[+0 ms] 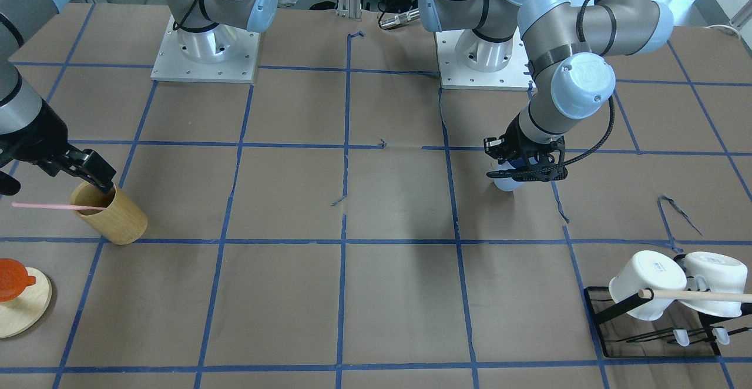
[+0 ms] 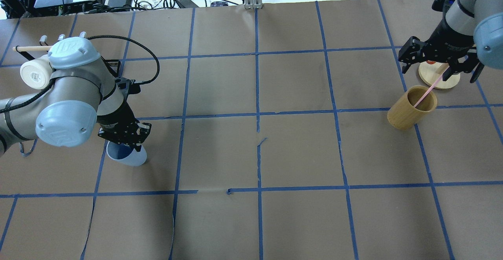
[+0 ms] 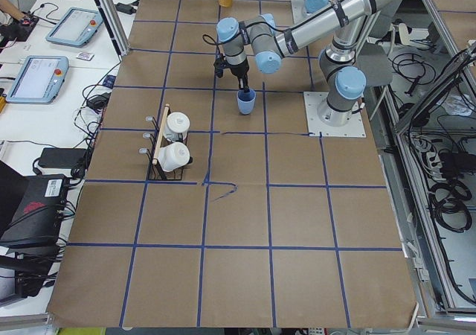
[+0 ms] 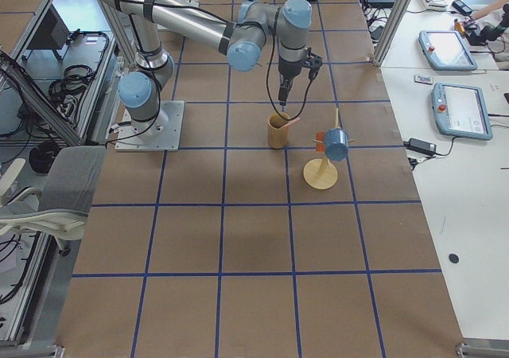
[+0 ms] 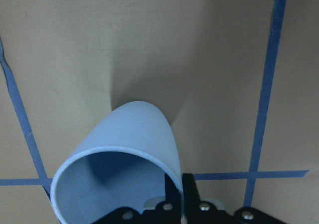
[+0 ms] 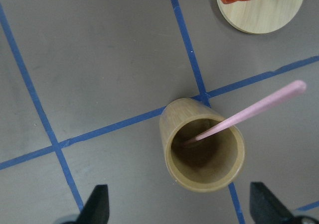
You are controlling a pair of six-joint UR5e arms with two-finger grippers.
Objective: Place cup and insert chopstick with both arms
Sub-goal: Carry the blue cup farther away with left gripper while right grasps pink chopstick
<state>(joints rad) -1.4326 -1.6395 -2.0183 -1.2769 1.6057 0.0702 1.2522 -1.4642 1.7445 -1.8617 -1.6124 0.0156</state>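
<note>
The pale-blue cup [image 2: 131,157] is held just above the brown paper at the table's left; it also shows in the front view [image 1: 504,181]. My left gripper [image 2: 125,137] is shut on its rim, one finger inside and one outside, as the left wrist view shows at the cup [image 5: 124,144]. The pale-pink chopstick [image 2: 427,91] leans inside the tan wooden holder [image 2: 408,114], its top end sticking out. My right gripper [image 6: 179,206] hangs open just above the holder [image 6: 202,144], touching neither it nor the chopstick [image 6: 254,109]. In the front view the right gripper [image 1: 88,171] is at the left edge.
A black rack [image 1: 652,330] with two white mugs [image 1: 646,283] and a wooden rod stands at the table's left end. A round wooden stand [image 2: 440,80] with an orange piece sits just beyond the holder. The arm bases [image 1: 205,54] are at the robot's edge.
</note>
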